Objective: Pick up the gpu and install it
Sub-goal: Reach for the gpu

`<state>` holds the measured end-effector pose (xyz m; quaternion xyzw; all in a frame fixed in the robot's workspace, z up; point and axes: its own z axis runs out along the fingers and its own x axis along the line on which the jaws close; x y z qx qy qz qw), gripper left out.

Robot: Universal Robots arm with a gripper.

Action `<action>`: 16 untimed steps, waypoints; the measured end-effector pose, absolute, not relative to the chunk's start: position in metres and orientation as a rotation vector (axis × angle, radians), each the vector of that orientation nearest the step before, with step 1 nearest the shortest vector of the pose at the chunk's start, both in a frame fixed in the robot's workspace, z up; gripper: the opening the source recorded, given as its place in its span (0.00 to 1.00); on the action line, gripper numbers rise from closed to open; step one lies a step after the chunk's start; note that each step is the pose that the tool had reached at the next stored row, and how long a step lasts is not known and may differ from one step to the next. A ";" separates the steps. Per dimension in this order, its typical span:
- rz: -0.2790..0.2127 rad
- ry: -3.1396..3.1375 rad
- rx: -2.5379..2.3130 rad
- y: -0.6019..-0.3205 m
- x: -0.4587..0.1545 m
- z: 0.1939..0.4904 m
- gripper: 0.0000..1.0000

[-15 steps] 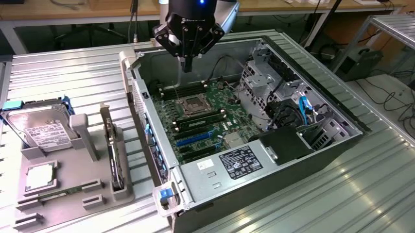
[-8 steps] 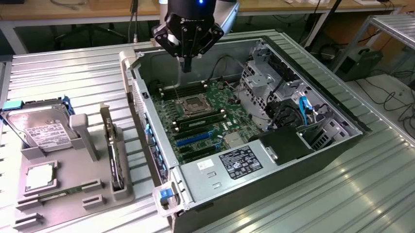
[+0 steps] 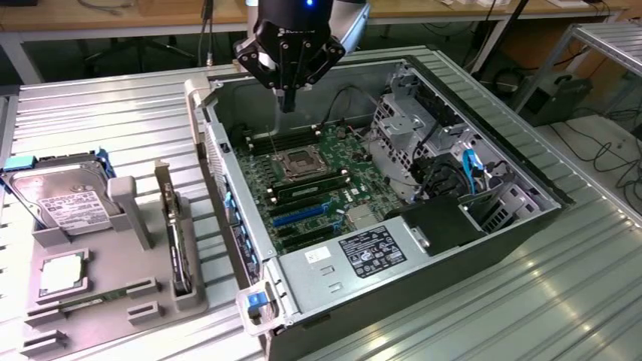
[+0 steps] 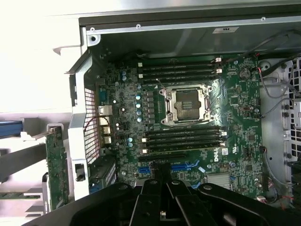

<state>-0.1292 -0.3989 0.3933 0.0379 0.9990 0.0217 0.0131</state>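
The gpu (image 3: 179, 244) stands on edge in a grey holder (image 3: 110, 301) on the exterior view's left, outside the computer case, with its silver bracket at the far end. The wrist view shows the gpu (image 4: 56, 165) as a thin green-edged board beside the case wall. My gripper (image 3: 288, 104) hangs over the far part of the open case, above the motherboard (image 3: 331, 177), well away from the gpu. Its fingers are shut together with nothing between them. From the wrist, the gripper (image 4: 162, 173) points down at the board near the blue slots (image 4: 183, 165).
The open computer case (image 3: 522, 226) lies on its side on a ribbed metal table. A silver hard drive (image 3: 65, 201) and a processor chip (image 3: 62, 274) sit in the grey holder. A drive cage and cables (image 3: 422, 143) fill the case's right side.
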 end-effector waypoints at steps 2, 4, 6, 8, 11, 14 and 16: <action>0.068 3.112 0.118 -0.399 -0.129 0.393 0.11; 0.068 3.112 0.118 -0.399 -0.130 0.393 0.11; 0.068 3.112 0.118 -0.399 -0.130 0.393 0.11; 0.068 3.113 0.118 -0.399 -0.131 0.393 0.11; 0.068 3.113 0.118 -0.399 -0.133 0.393 0.11; 0.068 3.113 0.118 -0.399 -0.136 0.393 0.11; 0.068 3.112 0.118 -0.399 -0.137 0.393 0.11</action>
